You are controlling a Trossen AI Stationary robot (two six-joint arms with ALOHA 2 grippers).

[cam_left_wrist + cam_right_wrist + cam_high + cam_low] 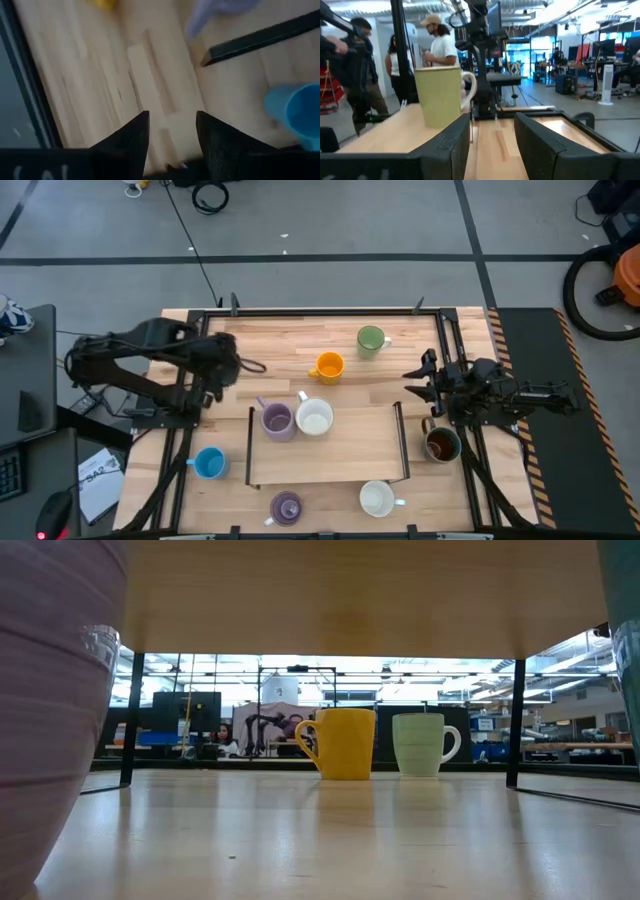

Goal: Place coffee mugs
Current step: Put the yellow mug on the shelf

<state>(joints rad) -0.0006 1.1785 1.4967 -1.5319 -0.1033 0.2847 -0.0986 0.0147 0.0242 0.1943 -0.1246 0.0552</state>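
Right gripper (418, 379) hovering open and empty at the table's (350, 385) right edge, facing the green mug (440, 95). Left gripper (172, 132) hanging open over bare wood, holding nothing, near the blue mug (209, 464). Resting on the rack (327, 476): lavender mug (277, 421) touching white mug (314, 418). Standing apart: orange mug (327, 367), brown mug (442, 444).

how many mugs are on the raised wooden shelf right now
2: a lavender mug and a white mug, side by side at the shelf's far left edge. None looks hidden from above.
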